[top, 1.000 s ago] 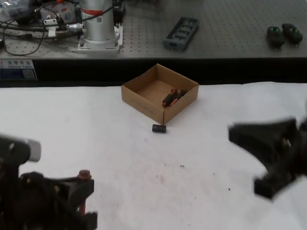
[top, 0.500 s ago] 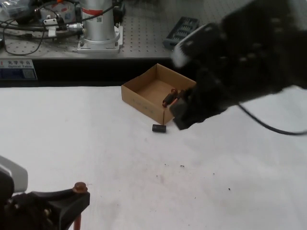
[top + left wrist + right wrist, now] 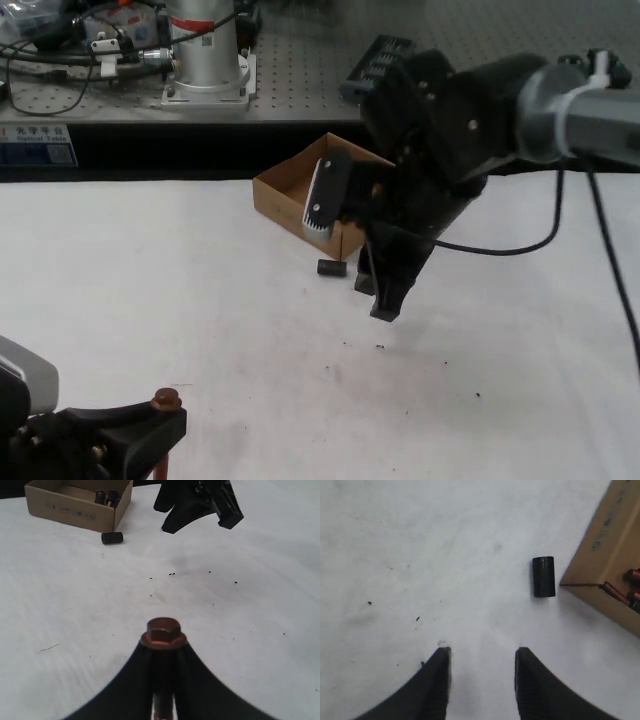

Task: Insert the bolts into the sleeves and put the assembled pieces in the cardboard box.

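Mid-frame by the box (image 3: 285,205) corner: sleeve (image 3: 332,268) lies flat, just ahead of right gripper (image 3: 482,655), spread and empty; left gripper (image 3: 162,650), clamping bolt (image 3: 163,632), well apart.

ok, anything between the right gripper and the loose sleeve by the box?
Nothing visible. The right gripper hangs open over bare white cloth, and the sleeve lies on its side just outside the cardboard box corner, with only cloth between.

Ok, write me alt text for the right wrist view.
The open right gripper hangs empty over a white cloth. Ahead of it a black sleeve lies on its side, close beside a corner of the cardboard box, where red threaded bolts show inside.
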